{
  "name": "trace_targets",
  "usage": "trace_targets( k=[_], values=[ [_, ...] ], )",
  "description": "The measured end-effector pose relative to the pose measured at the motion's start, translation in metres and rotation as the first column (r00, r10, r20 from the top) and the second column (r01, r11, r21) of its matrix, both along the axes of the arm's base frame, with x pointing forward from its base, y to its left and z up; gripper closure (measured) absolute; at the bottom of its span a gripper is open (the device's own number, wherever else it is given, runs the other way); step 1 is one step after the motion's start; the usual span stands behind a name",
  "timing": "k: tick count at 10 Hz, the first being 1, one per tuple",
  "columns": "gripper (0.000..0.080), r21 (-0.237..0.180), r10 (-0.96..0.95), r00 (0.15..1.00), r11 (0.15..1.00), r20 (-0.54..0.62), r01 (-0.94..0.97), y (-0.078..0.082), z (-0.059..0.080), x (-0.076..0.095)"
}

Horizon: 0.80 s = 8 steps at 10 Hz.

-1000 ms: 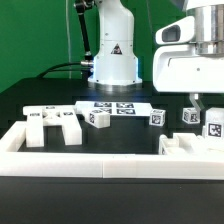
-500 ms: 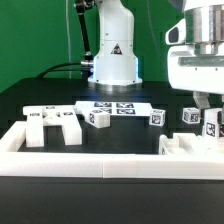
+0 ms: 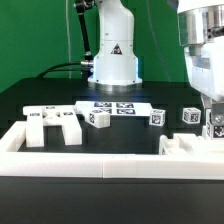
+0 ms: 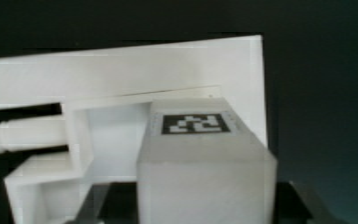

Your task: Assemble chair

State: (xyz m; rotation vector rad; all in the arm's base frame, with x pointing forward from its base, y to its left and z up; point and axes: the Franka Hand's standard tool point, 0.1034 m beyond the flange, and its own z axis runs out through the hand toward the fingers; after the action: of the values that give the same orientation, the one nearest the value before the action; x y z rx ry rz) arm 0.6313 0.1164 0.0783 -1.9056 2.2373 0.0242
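My gripper (image 3: 212, 120) is at the exterior view's right, shut on a white tagged leg post (image 3: 214, 130) that it holds upright just above a white chair part (image 3: 186, 146) by the rail. In the wrist view the post (image 4: 201, 150) fills the middle between my dark fingers (image 4: 101, 202), its tag facing the camera. Behind it lies a white slotted chair part (image 4: 123, 75) with a round peg (image 4: 16, 137). Another blocky chair piece (image 3: 50, 125) lies at the left. Small tagged parts (image 3: 98, 117), (image 3: 157, 117), (image 3: 190, 116) stand in a row mid-table.
The marker board (image 3: 115, 106) lies flat in front of the robot base (image 3: 113, 55). A long low white border rail (image 3: 100, 162) runs along the front and up the left side. The table is black.
My gripper has turned almost in place with the post in it. The other parts have not moved.
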Motion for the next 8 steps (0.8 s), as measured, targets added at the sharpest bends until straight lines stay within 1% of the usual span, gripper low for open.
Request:
trace_targets(
  k=[3,4,5,6,7,8],
  values=[
    [0.0508,0.021,-0.145,0.989,0.989,-0.025,0.145,0.0004,-0.0001,-0.0003],
    [0.0403,0.023,-0.152,0.988,0.988,-0.026,0.152,0.0011,-0.0003,-0.0004],
    [0.0269,0.021,-0.133,0.991,0.991,-0.023,0.133,0.0012,-0.0004,-0.0004],
    [0.0269,0.01,-0.066,0.998,0.998,-0.012,0.066,0.0015,-0.0005,-0.0005],
    [0.0174,0.006,-0.042,0.999,0.999,-0.013,0.042,0.004,-0.0007,-0.0013],
    [0.0157,-0.01,0.039,0.999,0.999,-0.02,-0.039,0.0088,0.0003,-0.0015]
  ],
)
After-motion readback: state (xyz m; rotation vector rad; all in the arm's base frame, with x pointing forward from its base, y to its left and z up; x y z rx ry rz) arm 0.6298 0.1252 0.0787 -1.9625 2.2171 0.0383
